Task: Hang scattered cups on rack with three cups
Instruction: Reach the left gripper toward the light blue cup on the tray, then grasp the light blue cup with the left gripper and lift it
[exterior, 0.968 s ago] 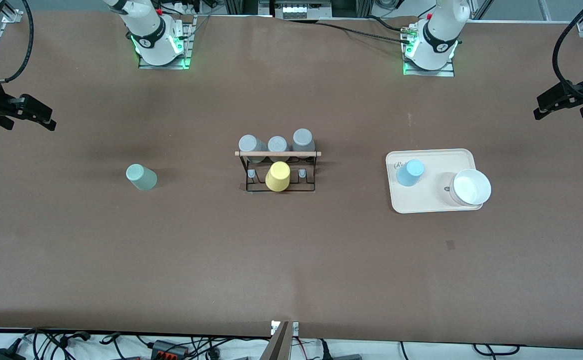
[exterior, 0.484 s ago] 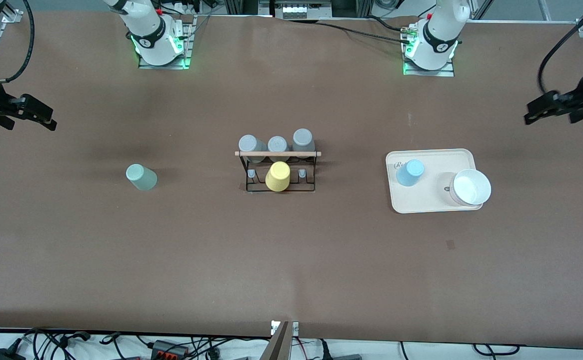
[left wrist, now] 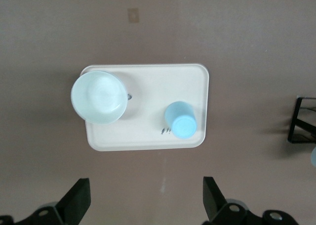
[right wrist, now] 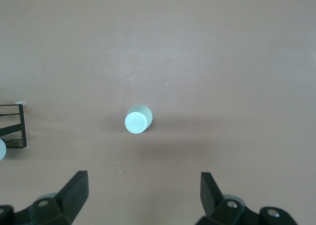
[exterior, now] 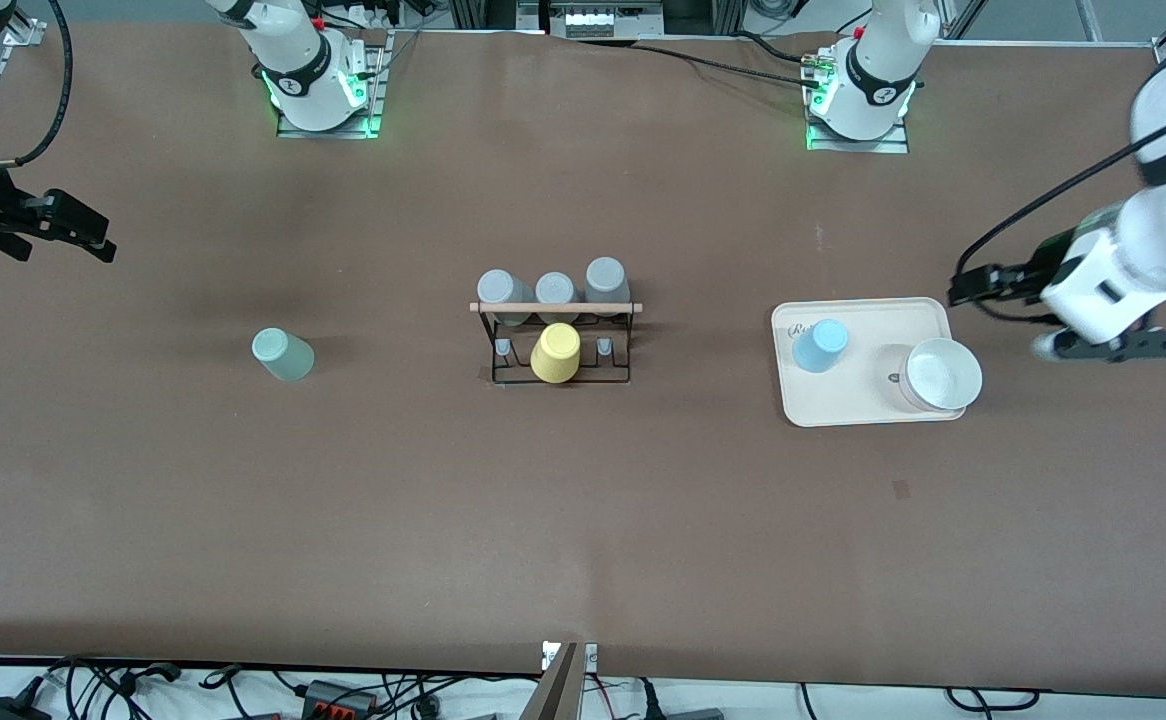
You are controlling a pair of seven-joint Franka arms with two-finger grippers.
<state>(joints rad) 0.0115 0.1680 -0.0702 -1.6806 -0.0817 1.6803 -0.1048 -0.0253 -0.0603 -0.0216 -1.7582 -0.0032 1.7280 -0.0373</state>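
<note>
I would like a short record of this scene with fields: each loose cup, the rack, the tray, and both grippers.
light blue cup: upside down on the cream tray, beside the white bowl
mint green cup: upside down on the table, toward the right arm's end
rack: mid-table; yellow cup on its nearer row, three grey cups on its farther row
left gripper: open, above the table beside the tray
right gripper: open, waiting at the right arm's end
</note>
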